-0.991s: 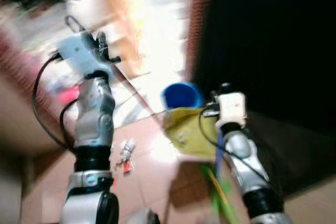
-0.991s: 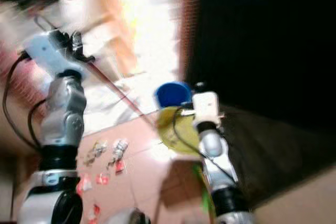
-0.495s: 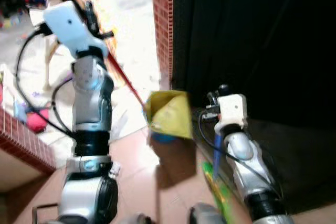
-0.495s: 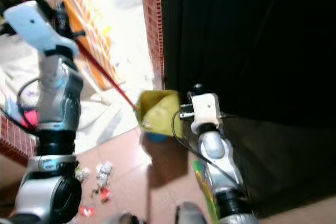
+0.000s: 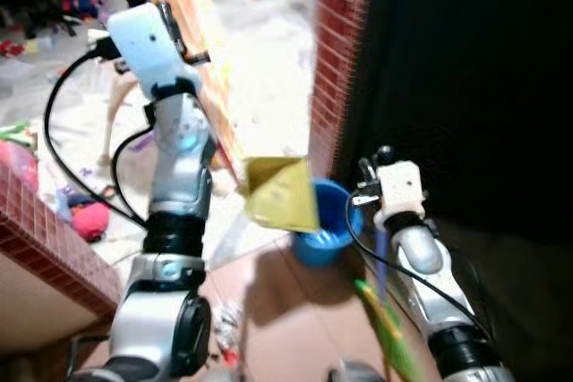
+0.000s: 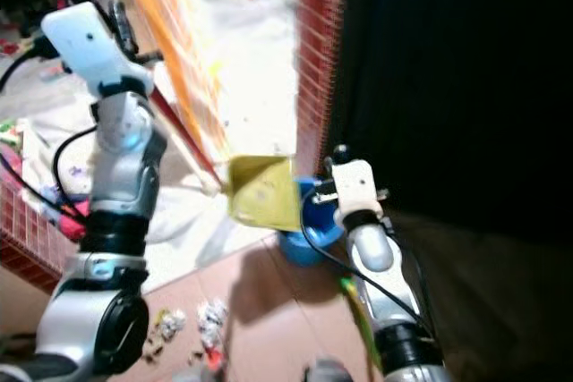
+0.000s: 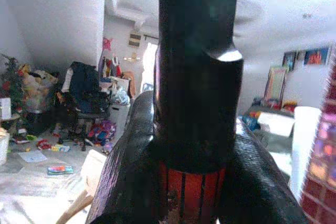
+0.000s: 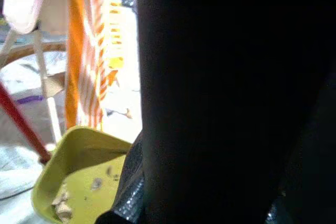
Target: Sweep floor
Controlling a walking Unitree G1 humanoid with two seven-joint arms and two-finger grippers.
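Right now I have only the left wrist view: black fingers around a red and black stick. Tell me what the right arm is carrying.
Observer: The right pincer holds a blue-handled broom, and the left one holds a yellow dustpan up off the floor.
Operator: Report what is in it.
Observer: A few pale crumbs lie in its low corner.
Operator: Name the nearest place to empty it.
Observer: A blue bucket stands on the floor right by the pan's lower edge, next to the brick pillar.
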